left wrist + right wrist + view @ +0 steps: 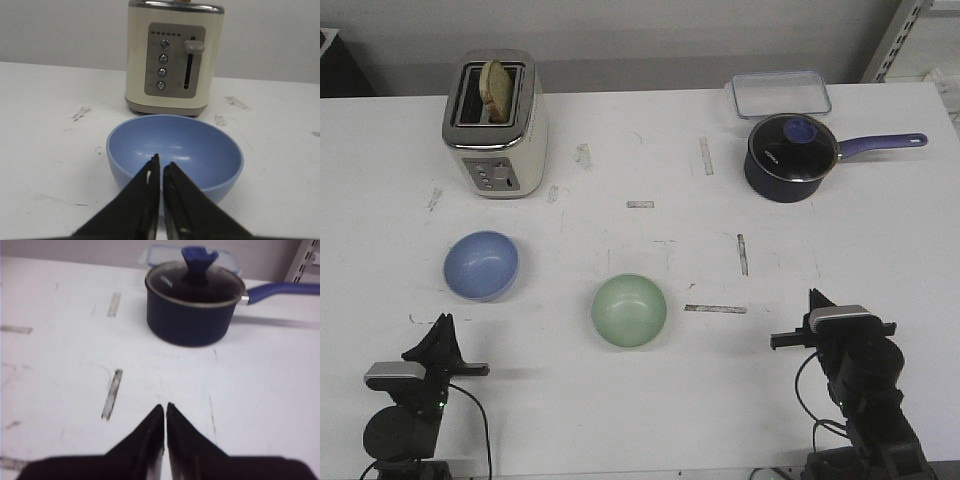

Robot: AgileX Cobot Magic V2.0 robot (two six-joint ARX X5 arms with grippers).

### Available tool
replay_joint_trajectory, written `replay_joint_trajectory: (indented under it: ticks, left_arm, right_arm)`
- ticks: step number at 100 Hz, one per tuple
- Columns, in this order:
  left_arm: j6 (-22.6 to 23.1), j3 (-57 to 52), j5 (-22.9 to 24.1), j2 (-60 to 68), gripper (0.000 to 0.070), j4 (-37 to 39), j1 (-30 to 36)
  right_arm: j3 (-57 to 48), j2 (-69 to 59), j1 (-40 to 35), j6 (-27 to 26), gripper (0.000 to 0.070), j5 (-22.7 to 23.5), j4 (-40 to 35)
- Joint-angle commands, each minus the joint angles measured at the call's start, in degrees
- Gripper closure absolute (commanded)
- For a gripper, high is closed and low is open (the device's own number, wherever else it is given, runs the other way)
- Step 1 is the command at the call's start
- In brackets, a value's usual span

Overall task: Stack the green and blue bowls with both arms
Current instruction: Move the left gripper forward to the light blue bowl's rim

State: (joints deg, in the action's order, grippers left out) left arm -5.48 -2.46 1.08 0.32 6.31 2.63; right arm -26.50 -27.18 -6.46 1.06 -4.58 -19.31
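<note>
We note the blue bowl (pixel 481 265) before the toaster (pixel 496 125), the green bowl (pixel 630 310) mid-table, both apart; left gripper (pixel 161 167) and right gripper (pixel 165 412) pinched closed, holding nothing.

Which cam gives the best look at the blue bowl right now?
Left wrist view: the blue bowl fills the frame, interior and rim clear, just past the shut left gripper. The front view shows it small from above. The right wrist view misses it.
</note>
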Motion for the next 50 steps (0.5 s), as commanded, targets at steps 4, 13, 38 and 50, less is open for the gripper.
replay_joint_trajectory:
  ticks: [4,13,38,50]
  left_arm:
    - [-2.05,-4.66,-0.20,0.37,0.0698,2.80,-0.02]
    - [0.48,-11.19,-0.17,2.97,0.0699,1.68,-0.04]
    - [4.02,-38.05,0.09,22.71,0.0698,-10.27,-0.09]
    - [4.17,-50.36,0.66,34.95,0.0698,-17.75,-0.85]
  right_arm:
    - [0.74,1.03,-0.04,-0.20,0.0700,-0.02,1.25]
    - [0.79,1.09,-0.04,-0.20,0.0700,0.00,1.68]
    - [0.79,0.83,-0.04,-0.20,0.0700,0.02,3.43]
    - [0.79,0.83,-0.04,-0.17,0.0700,0.02,3.43]
